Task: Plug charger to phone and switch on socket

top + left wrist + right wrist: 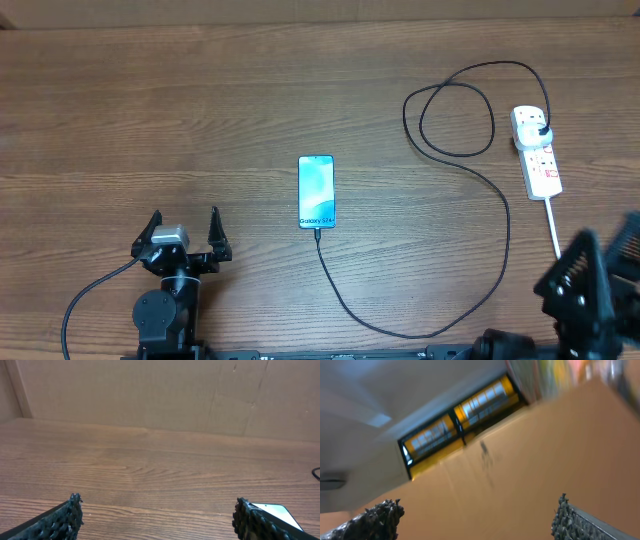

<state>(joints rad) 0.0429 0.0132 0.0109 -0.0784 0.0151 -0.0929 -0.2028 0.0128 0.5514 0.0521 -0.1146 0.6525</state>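
Since the charger runs from the socket at the far right, loops over the table and meets the near edge of the phone at the centre, its slack lies flat and pulls on nothing; whether the socket is switched on is too small to tell. Both tools gape wide and hold nothing. The left gripper sits near-left of the phone with open table around it, while the right gripper, tilted upward at the near right edge, has open room toward the socket.

Phone clear of left fingers
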